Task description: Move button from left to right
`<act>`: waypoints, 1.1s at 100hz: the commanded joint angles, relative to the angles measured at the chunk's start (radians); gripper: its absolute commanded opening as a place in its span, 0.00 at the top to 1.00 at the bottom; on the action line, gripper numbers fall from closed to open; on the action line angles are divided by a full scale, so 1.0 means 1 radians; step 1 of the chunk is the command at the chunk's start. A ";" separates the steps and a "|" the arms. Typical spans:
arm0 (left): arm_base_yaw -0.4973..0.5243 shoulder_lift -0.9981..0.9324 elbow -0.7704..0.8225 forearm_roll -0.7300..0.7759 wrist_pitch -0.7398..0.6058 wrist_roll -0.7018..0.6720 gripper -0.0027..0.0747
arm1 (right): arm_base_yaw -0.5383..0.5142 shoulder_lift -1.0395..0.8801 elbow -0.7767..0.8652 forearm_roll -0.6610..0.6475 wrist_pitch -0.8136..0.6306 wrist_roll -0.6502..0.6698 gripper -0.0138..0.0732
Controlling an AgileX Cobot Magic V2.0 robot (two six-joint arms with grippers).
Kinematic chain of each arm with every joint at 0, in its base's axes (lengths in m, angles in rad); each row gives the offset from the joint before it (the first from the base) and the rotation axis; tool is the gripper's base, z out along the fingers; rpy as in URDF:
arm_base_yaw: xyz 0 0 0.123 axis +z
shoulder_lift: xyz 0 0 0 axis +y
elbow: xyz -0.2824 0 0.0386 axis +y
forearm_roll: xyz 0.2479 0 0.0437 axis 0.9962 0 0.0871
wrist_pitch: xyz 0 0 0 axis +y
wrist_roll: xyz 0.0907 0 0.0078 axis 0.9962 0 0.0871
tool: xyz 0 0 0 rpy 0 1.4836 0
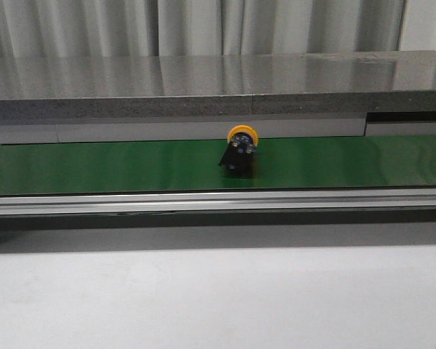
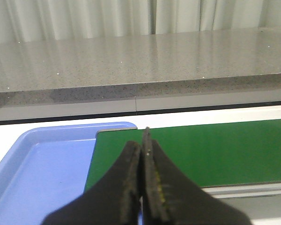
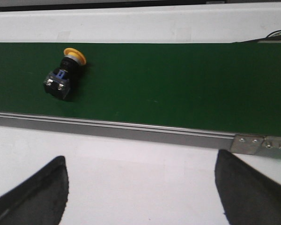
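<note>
Nearest the robot, the right gripper (image 3: 140, 187) hangs over white table (image 1: 218, 298) with its fingers spread wide, while the left gripper (image 2: 144, 154) has its jaws pressed together beside a blue tray (image 2: 42, 173). Farther out, the button (image 1: 239, 149) lies on the green belt (image 1: 94, 166), touching neither gripper.
</note>
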 commanded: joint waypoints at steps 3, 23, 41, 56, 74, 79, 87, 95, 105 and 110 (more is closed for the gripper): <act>-0.007 0.010 -0.027 -0.015 -0.081 -0.002 0.99 | 0.000 0.080 -0.067 0.062 -0.071 -0.001 0.15; -0.007 0.010 -0.027 -0.015 -0.081 -0.002 0.99 | 0.000 0.289 -0.155 0.138 -0.075 -0.061 0.16; -0.007 0.010 -0.027 -0.015 -0.081 -0.002 0.99 | 0.001 0.444 -0.234 0.211 -0.085 -0.108 0.16; -0.007 0.010 -0.027 -0.015 -0.081 -0.002 0.99 | 0.015 0.547 -0.289 0.236 -0.104 -0.116 0.16; -0.007 0.010 -0.027 -0.015 -0.081 -0.002 0.99 | 0.071 0.649 -0.351 0.236 -0.118 -0.116 0.16; -0.007 0.010 -0.027 -0.015 -0.081 -0.002 0.99 | 0.084 0.677 -0.368 0.236 -0.119 -0.116 0.16; -0.007 0.010 -0.027 -0.015 -0.081 -0.002 0.99 | 0.100 0.719 -0.395 0.236 -0.122 -0.116 0.16; -0.007 0.010 -0.027 -0.015 -0.081 -0.002 0.99 | 0.101 0.760 -0.410 0.241 -0.124 -0.114 0.16; -0.007 0.010 -0.027 -0.015 -0.081 -0.002 0.99 | 0.101 0.800 -0.416 0.241 -0.130 -0.114 0.16; -0.007 0.010 -0.027 -0.015 -0.081 -0.002 0.99 | 0.101 0.818 -0.416 0.241 -0.131 -0.114 0.16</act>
